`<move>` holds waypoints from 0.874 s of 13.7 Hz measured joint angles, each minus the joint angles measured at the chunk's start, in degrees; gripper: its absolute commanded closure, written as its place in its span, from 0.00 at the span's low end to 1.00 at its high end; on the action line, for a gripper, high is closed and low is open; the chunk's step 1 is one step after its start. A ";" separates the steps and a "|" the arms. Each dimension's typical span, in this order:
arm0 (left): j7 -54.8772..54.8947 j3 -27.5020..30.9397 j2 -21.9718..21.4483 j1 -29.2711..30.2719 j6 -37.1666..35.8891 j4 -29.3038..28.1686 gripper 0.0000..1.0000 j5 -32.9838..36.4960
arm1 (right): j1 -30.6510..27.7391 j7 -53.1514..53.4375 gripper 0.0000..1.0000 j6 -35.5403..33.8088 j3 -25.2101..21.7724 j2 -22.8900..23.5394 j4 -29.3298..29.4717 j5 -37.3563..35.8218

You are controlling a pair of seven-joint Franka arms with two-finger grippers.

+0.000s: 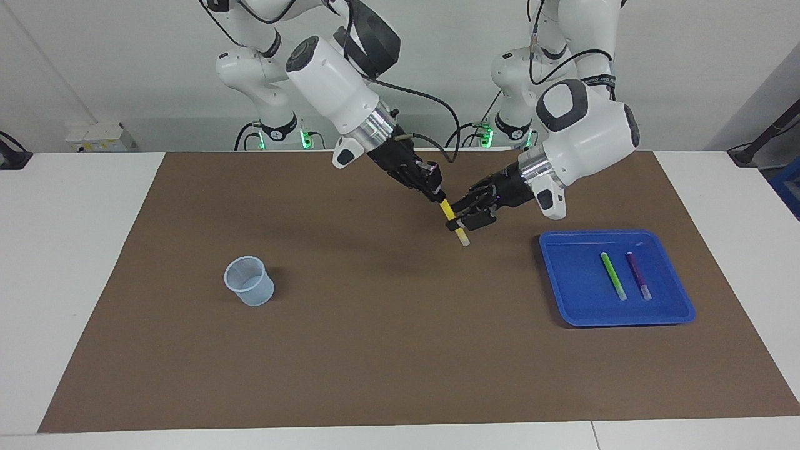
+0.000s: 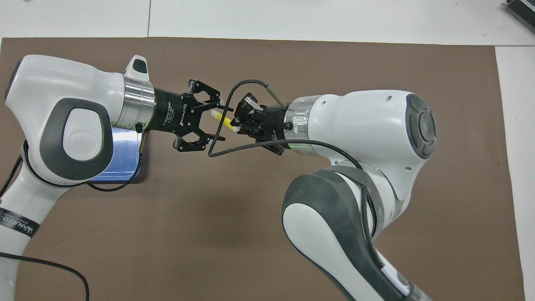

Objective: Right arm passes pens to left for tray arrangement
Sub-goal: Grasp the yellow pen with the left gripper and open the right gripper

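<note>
Yellow pen (image 1: 451, 219) up in air over brown mat (image 1: 375, 350), midway between cup and tray, clamped at upper end by right gripper (image 1: 435, 191), tilted, white cap down. Left gripper (image 1: 464, 217) straddling lower half of pen, jaws partly closed around it; still closing, not yet touching it. Handover under way, release by right gripper pending. Farther along worktop: blue tray (image 1: 565, 294) already holding green pen (image 1: 614, 275) and purple pen (image 1: 639, 275), side by side, apart. Two of three placed; yellow left. Translucent cup (image 1: 249, 281) toward right arm's end, no pens visible in it.

A translucent bluish cup (image 1: 249, 280) stands upright on the brown mat (image 1: 375, 350).
</note>
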 measured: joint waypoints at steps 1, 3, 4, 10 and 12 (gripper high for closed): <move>0.00 0.00 0.00 -0.03 0.03 0.00 0.53 0.00 | 0.00 0.00 1.00 0.00 0.00 0.00 0.00 0.00; 0.00 0.01 0.00 -0.03 0.11 0.00 0.84 0.00 | 0.00 0.00 1.00 0.00 0.00 0.00 0.00 0.00; 0.00 0.02 0.00 -0.02 0.19 0.00 0.95 0.00 | 0.00 0.00 1.00 0.00 0.00 0.00 0.00 0.00; 0.19 0.17 0.00 0.04 0.54 0.00 1.00 -0.07 | 0.04 0.00 0.74 0.06 0.01 0.04 0.00 0.02; 0.22 0.17 0.00 0.05 0.54 0.00 1.00 -0.08 | -0.11 0.11 0.00 0.06 -0.02 0.05 -0.01 0.05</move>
